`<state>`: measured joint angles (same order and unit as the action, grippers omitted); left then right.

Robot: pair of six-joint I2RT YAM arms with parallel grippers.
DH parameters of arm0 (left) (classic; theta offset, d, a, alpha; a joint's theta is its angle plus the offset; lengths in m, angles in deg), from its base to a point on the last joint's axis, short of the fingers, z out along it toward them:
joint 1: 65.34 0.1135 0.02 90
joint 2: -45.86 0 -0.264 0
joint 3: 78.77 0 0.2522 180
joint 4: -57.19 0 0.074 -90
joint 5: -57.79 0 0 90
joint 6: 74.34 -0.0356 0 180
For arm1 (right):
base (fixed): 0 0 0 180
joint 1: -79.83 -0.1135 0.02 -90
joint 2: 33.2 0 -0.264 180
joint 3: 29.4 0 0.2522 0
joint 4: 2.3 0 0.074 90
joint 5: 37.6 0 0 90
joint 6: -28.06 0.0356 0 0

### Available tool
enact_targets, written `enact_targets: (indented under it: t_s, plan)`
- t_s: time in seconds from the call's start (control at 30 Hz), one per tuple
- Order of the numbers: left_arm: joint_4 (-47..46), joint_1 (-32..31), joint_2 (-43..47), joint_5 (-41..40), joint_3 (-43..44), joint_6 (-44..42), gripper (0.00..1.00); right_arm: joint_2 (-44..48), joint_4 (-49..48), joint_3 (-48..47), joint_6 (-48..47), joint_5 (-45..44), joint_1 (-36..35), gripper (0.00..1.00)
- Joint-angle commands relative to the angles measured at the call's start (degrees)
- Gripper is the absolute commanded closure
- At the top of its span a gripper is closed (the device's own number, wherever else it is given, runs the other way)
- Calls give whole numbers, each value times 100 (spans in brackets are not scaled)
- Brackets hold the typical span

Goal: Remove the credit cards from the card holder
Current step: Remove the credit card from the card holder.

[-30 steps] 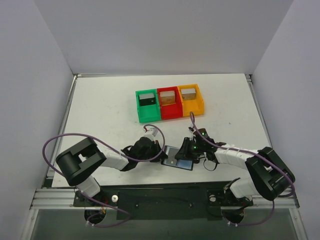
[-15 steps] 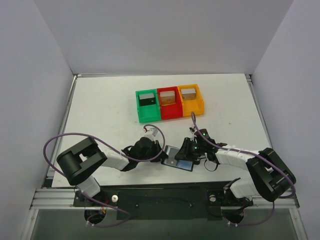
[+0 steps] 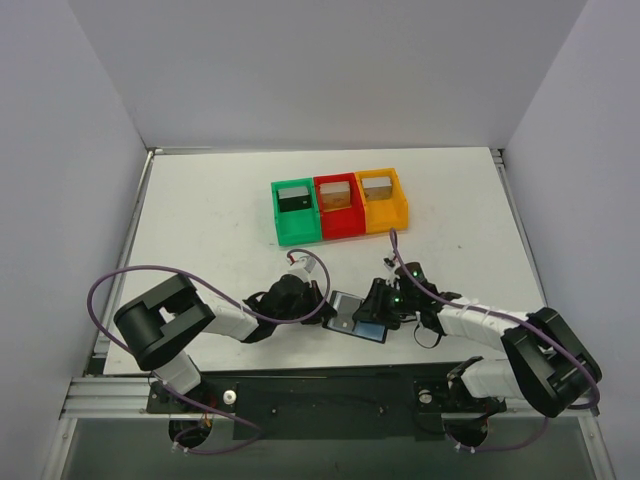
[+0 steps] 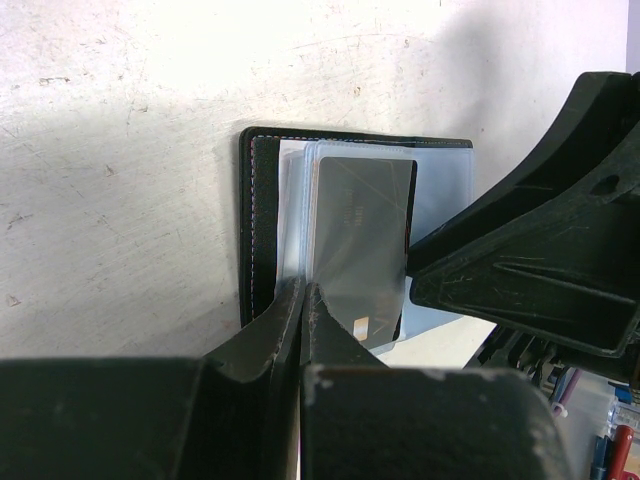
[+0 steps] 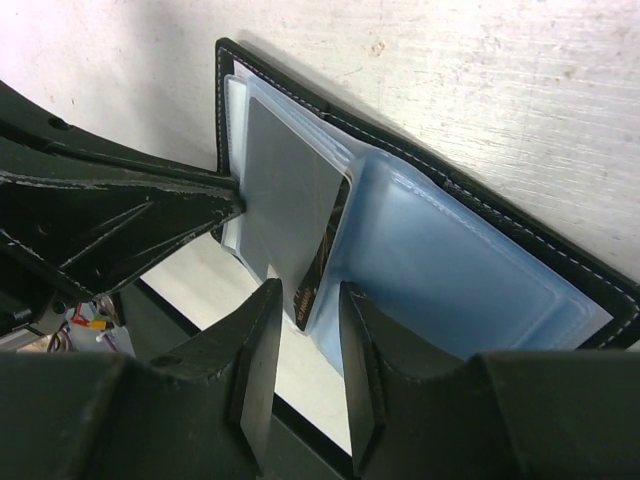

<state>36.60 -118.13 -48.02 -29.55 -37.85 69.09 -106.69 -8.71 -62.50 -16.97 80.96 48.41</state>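
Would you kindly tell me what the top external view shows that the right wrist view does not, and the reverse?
Only the top external view: the green bin, red bin and orange bin in a row at the far side of the table, and both arms whole. Only the right wrist view: the grey card's corner seen between the parted fingers of the right hand. Both: the clear sleeves, the grey card in one, and the open card holder with the left hand at its edge.
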Motion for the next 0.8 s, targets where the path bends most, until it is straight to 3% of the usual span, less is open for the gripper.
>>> enact_targets:
  t_s: [0.0, 0.23, 0.53, 0.77]
  plan:
    - [526, -38, -235, -186, -26, -96, 98, 160, 74, 105, -103, 45, 74, 76]
    - [526, -38, -200, -186, -26, -87, 98, 37, 127, 61, -164, 27, 83, 80]
    - [526, -38, -191, -195, -44, -78, 98, 283, 565, 70, -348, -183, 66, 74]
    - [473, -47, -183, -186, -62, -43, 98, 81, 549, 26, -375, -210, 39, 76]
